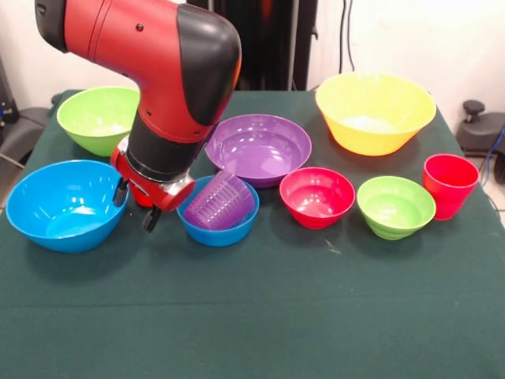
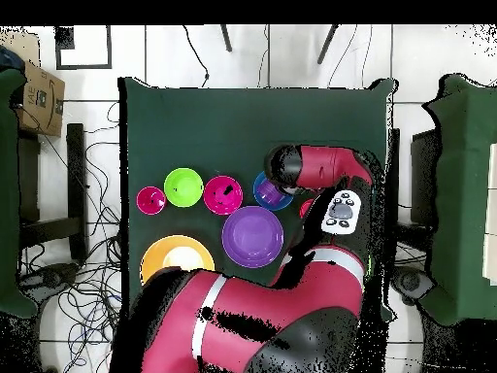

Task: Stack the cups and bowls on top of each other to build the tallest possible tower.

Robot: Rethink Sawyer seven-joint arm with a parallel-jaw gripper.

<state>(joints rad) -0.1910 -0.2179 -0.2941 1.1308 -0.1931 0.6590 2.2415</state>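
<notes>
My gripper (image 1: 136, 205) hangs low over the table between the large blue bowl (image 1: 63, 204) and the small blue bowl (image 1: 217, 227). A red shape sits behind it; whether that is a cup is unclear. The purple cup (image 1: 221, 201) lies tilted inside the small blue bowl (image 2: 264, 194). Behind them stand the large purple bowl (image 1: 259, 148) and the large lime green bowl (image 1: 99, 118). To the right sit the small red-pink bowl (image 1: 317, 196), the small lime green bowl (image 1: 395, 205), a red cup (image 1: 450, 184) and the yellow bowl (image 1: 375, 110). No taller tower shows.
A dark green cloth (image 1: 260, 316) covers the table, with a wide strip of cloth free of dishes along its front edge. In the overhead view the arm (image 2: 320, 170) covers the table's right side and hides the gripper. Cables and chairs surround the table.
</notes>
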